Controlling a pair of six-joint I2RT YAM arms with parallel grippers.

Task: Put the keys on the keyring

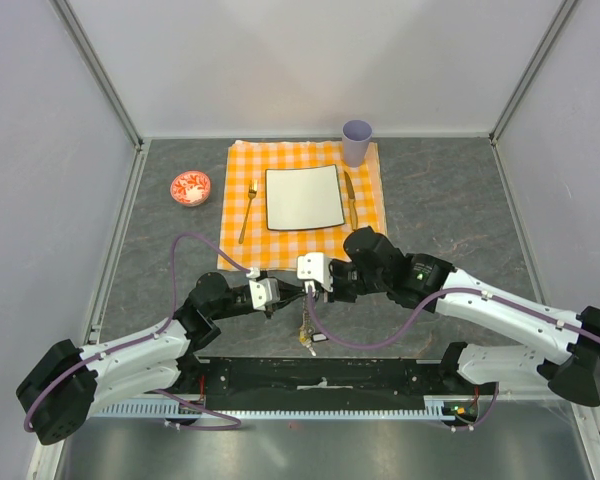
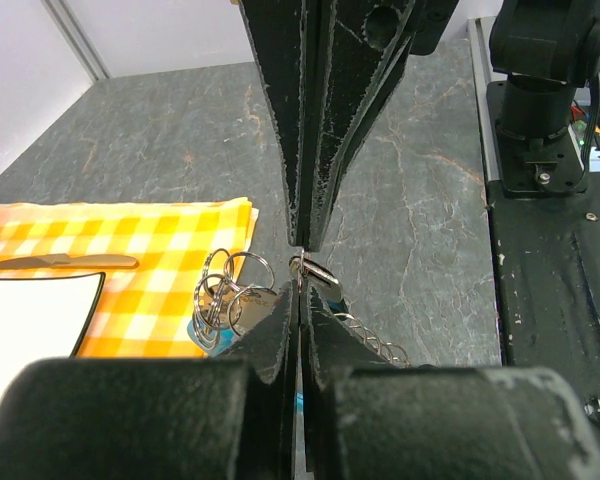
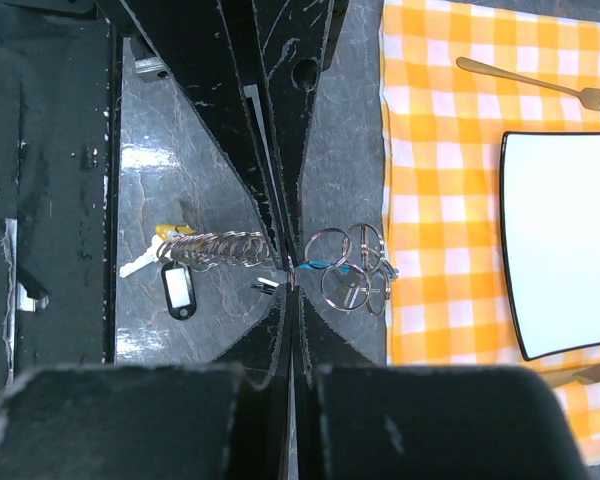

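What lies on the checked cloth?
White square plate, gold fork on its left, gold knife on its right, lilac cup at a far corner. The right arm hides part of the cloth's near edge.

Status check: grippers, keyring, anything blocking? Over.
Left gripper, right gripper shut, both pinching the keyring at the cloth edge. Keys lie on table beside black tag. Nothing blocking.

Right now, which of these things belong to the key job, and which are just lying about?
Job: keyring, keys, left gripper, right gripper.
Lying about: plate, fork, knife, cup, red bowl, checked cloth.
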